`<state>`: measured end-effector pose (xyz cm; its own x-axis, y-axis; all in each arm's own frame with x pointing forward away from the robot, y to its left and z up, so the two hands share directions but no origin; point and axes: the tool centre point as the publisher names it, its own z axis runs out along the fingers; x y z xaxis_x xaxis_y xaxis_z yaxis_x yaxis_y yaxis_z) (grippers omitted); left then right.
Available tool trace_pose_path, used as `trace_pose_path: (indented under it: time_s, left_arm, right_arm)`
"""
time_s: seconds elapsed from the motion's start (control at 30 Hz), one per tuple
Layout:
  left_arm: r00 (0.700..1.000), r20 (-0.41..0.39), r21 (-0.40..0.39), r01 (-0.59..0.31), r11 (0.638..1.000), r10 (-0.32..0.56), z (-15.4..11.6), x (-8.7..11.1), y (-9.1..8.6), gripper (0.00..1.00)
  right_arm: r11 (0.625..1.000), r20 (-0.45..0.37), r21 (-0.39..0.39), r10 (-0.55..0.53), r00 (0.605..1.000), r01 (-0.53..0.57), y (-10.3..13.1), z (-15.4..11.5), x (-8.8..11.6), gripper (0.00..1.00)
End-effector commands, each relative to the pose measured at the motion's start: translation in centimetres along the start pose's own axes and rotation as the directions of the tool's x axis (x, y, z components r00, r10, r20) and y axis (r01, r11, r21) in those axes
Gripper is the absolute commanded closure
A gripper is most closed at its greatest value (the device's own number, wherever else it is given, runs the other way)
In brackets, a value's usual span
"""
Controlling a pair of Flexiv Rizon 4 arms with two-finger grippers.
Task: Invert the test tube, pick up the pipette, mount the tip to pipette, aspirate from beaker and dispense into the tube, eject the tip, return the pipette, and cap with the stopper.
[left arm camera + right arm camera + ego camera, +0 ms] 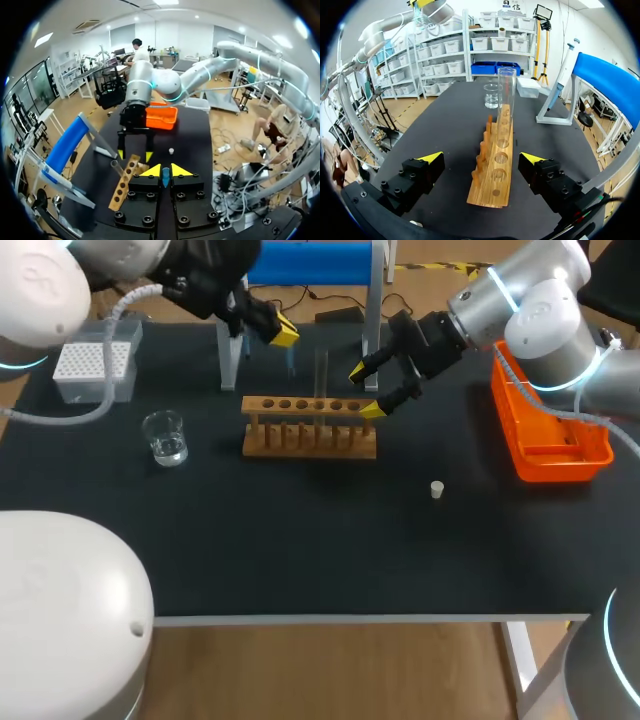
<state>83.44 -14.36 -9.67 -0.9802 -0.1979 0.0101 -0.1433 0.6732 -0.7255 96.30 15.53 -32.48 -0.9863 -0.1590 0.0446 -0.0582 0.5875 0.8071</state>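
Test tube (506, 107) is standing upright in the wooden rack (492, 180), mid-table. Right gripper (365, 391) sits at the rack's right end, fingers spread wide. Left gripper (165, 171) is up over the far left, tips together. Black table (300, 540) also has a white stopper (437, 489) near-right. Beaker (165, 437) on the left holds clear liquid.

Black table (300, 560), rack (310, 430), beaker (165, 437), stopper (437, 489), orange tray (560, 466)

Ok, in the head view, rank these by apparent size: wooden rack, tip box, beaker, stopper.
1. wooden rack
2. tip box, somewhat smaller and partly crossed by a cable
3. beaker
4. stopper, by far the smallest
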Motion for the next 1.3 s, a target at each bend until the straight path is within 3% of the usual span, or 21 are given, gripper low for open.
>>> trace_pose_path:
  time_s: [0.03, 0.33, 1.3]
  left_arm:
    - [1.0, 0.011, 0.004, -0.003, 1.0, 0.003, 0.6, 0.6, -0.2, 1.0]
    - [1.0, 0.008, -0.003, 0.001, 1.0, -0.001, 1.8, 1.5, 0.7, 1.0]
    - [1.0, 0.006, -0.01, 0.003, 1.0, -0.003, 1.9, 1.5, 0.9, 1.0]
  right_arm:
    - [1.0, -0.001, 0.002, 0.0, 1.0, 0.0, 0.0, -0.1, 0.0, 0.0]
    - [1.0, -0.001, 0.002, 0.0, 1.0, 0.0, 0.0, -0.1, 0.0, 0.0]
    - [1.0, 0.003, 0.01, -0.004, 1.0, 0.004, 0.0, -0.3, 0.3, 0.0]
